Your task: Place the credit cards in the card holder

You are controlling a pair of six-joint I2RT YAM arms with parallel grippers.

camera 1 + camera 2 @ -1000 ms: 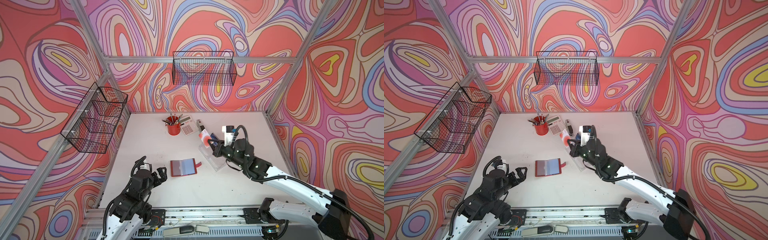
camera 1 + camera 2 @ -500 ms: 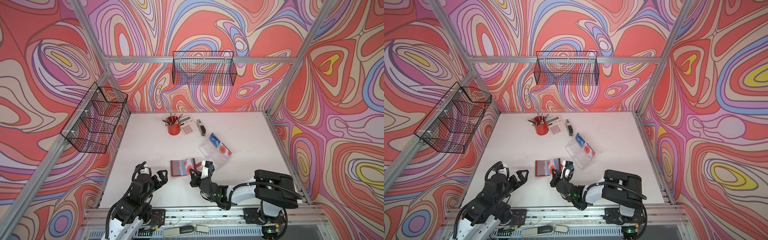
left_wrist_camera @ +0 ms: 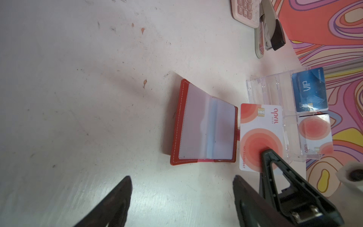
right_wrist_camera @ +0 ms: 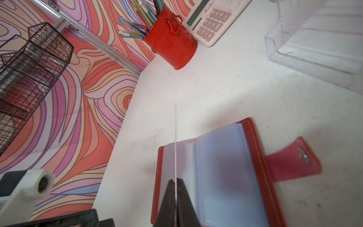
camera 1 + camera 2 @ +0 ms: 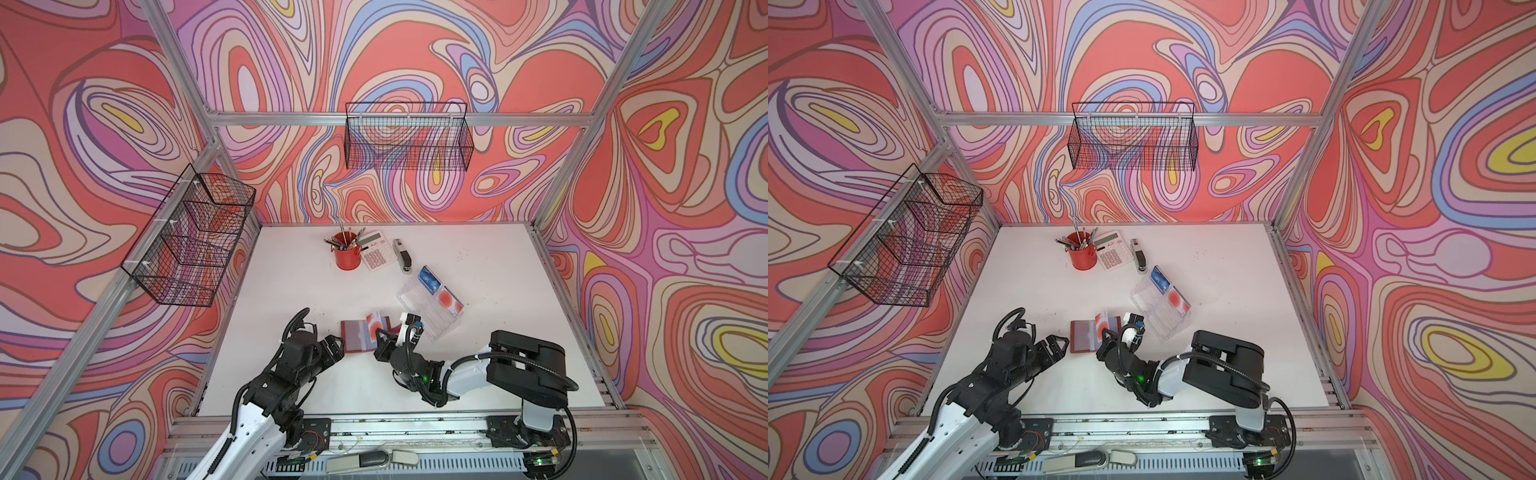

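Observation:
The red card holder (image 5: 356,337) (image 5: 1084,337) lies open on the table, its clear sleeves up (image 3: 204,129) (image 4: 225,173). My right gripper (image 5: 380,333) (image 5: 1105,332) (image 4: 176,179) is shut on a pale credit card with a red-orange circle (image 5: 373,325) (image 3: 259,125). It holds the card on edge over the holder, so the right wrist view shows it as a thin line (image 4: 175,141). My left gripper (image 5: 338,345) (image 5: 1061,343) (image 3: 181,177) stands open and empty just left of the holder. A blue card (image 5: 428,279) (image 3: 309,90) and another pale card (image 5: 446,299) (image 3: 314,133) lie in the clear tray (image 5: 415,297).
A red pen cup (image 5: 347,255), a calculator (image 5: 377,251) and a stapler (image 5: 403,255) stand at the back of the table. Black wire baskets hang on the left wall (image 5: 191,241) and the back wall (image 5: 407,141).
My right arm has swung from the clear tray down to the card holder with the pale card in its grip. The left gripper has moved up to the holder's left edge.

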